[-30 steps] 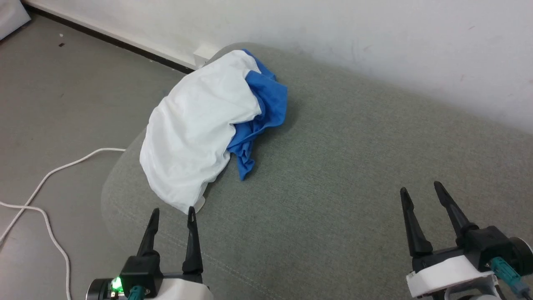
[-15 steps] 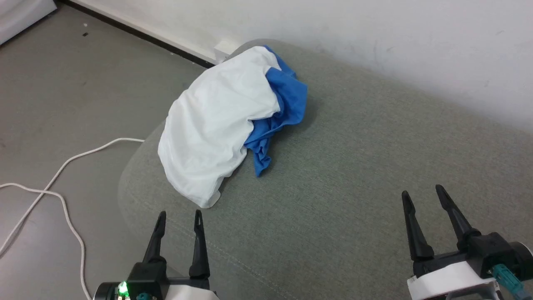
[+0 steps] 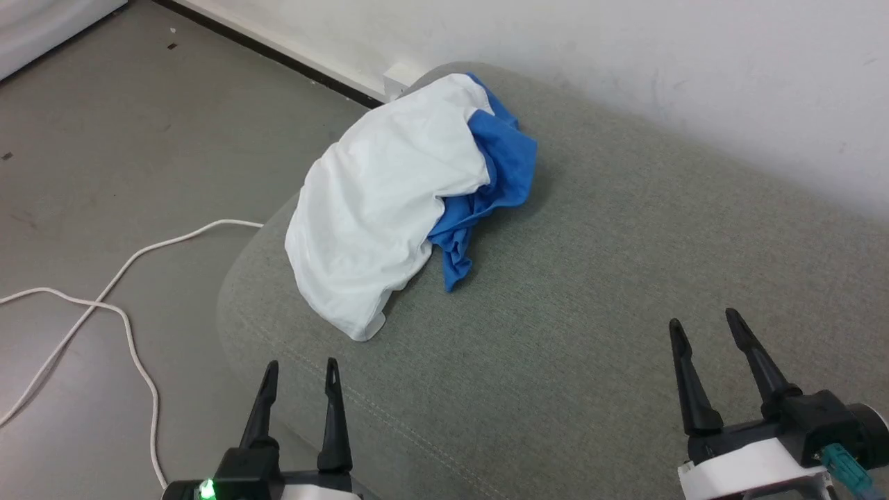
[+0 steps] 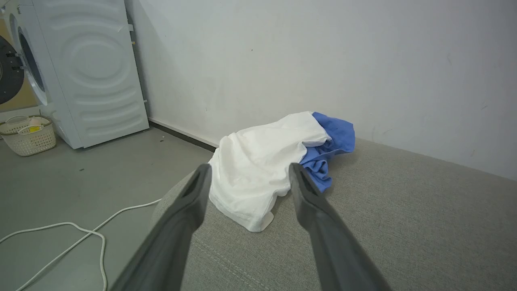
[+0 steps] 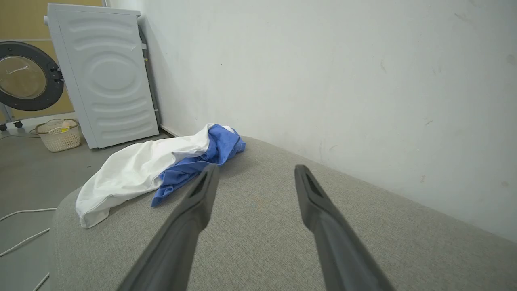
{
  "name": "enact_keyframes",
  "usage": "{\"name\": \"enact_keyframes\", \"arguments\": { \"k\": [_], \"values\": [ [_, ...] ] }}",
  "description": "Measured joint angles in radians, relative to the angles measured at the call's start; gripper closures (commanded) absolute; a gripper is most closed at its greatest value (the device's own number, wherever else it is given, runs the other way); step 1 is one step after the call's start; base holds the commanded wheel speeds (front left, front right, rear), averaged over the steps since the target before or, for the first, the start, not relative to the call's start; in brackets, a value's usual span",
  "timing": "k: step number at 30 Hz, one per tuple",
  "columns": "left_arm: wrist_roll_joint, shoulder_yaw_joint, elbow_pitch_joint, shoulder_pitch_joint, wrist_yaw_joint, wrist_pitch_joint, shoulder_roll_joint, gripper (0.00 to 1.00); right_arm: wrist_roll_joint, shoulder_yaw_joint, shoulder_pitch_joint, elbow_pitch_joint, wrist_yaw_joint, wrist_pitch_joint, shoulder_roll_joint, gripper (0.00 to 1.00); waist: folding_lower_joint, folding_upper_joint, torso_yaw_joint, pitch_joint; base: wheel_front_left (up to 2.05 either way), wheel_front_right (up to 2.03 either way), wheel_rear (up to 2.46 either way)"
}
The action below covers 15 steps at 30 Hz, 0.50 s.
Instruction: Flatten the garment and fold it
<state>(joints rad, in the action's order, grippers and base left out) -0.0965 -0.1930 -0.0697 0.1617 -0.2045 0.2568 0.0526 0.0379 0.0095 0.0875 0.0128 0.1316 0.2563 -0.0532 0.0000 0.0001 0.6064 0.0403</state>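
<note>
Grey sofa seat (image 3: pixel 590 292): garment (image 3: pixel 382 208) crumpled.
Spread, clear of it: left hand (image 3: pixel 302 362), right hand (image 3: pixel 701 318); blue part half hidden under white.

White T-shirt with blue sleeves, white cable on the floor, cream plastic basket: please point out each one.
White T-shirt with blue sleeves (image 3: pixel 375 208): head view, white body cloth.
White cable on the floor (image 3: pixel 208 223): head view, its upper stretch.
Cream plastic basket (image 4: pixel 30 143): left wrist view, front wall.

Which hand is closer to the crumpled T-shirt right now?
Left. The left hand sits open just short of the T-shirt, by its white hem, not touching. The right hand, also open, is far off across the grey cushion, on the blue-sleeve side.
</note>
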Motion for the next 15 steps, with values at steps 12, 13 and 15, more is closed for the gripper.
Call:
{"name": "enact_keyframes", "arguments": {
  "k": [12, 13, 15],
  "values": [
    [-0.026, -0.008, -0.067, -0.007, 0.003, 0.0, 0.0, 0.0, -0.002, -0.013, 0.0, 0.012, 0.0, 0.0, 0.0, 0.0, 0.0, 0.0, -0.006, 0.014, 0.0, 0.0, 0.0],
    [-0.037, -0.009, -0.086, -0.02, 0.013, 0.0, 0.0, 0.0, -0.002, -0.018, 0.0, 0.019, 0.0, 0.0, 0.0, 0.0, 0.0, 0.0, -0.006, 0.018, 0.0, 0.0, 0.0],
    [-0.043, -0.013, -0.115, -0.059, 0.04, 0.0, 0.005, 0.0, -0.004, -0.029, 0.0, 0.037, 0.0, -0.001, 0.001, 0.0, 0.0, 0.0, -0.006, 0.026, 0.0, 0.0, 0.0]
  ]
}}
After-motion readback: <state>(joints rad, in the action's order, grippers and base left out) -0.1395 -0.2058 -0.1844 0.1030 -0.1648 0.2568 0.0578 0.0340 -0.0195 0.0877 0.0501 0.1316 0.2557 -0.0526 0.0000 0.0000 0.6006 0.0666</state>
